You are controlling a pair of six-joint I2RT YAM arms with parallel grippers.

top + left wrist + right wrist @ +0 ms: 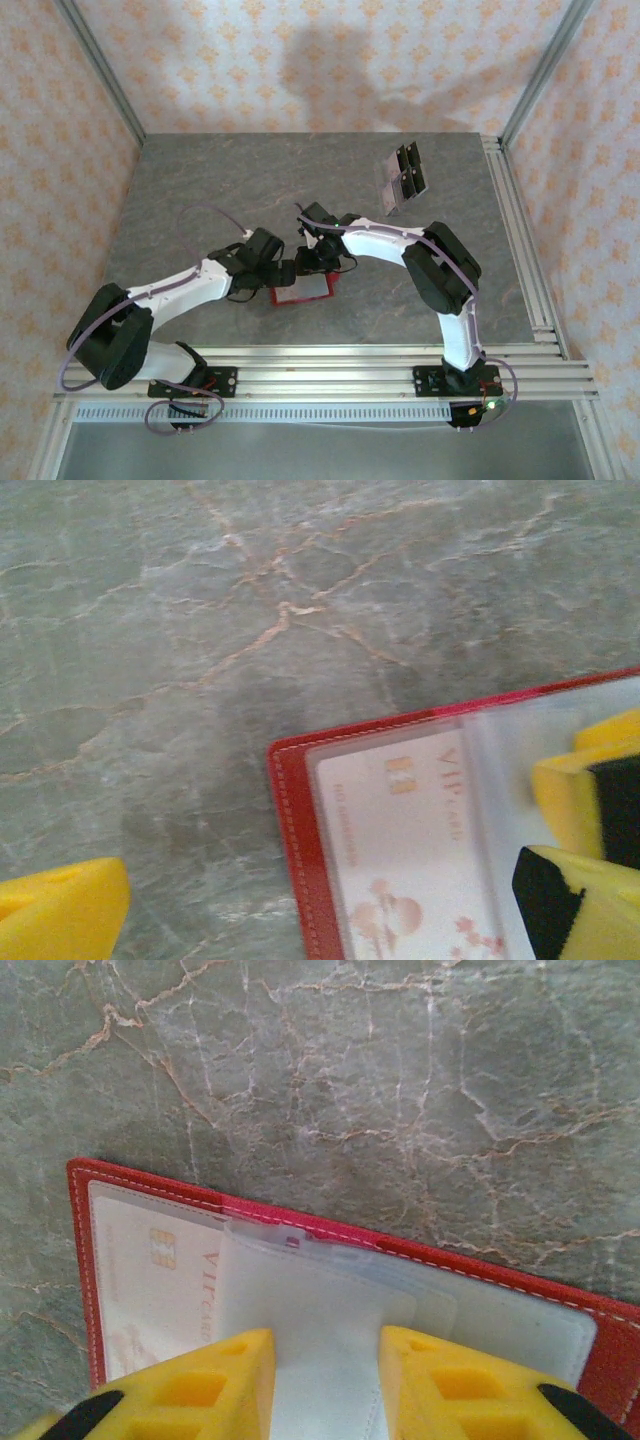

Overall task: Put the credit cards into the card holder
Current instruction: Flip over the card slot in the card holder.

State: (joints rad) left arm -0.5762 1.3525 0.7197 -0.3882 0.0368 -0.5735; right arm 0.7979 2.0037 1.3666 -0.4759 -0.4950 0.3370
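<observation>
The far and left parts of the worktop (200, 190) are left bare, and free passage is offered there. The middle is crowded: the open holder (305, 293) is overhung by the left gripper (287, 272) and right gripper (318, 260), set close together. At the far right, the cards (403, 178) lie near the rails (520, 230). The worktop is closed in by walls (300, 60) on three sides.

From above, the card holder (305, 293) is half hidden under the left gripper (287, 272) and right gripper (318, 265); the credit cards (402, 180) are too small to count; in the right wrist view, yellow fingers (215, 1380) cover the holder's near edge, which runs off the bottom frame
</observation>
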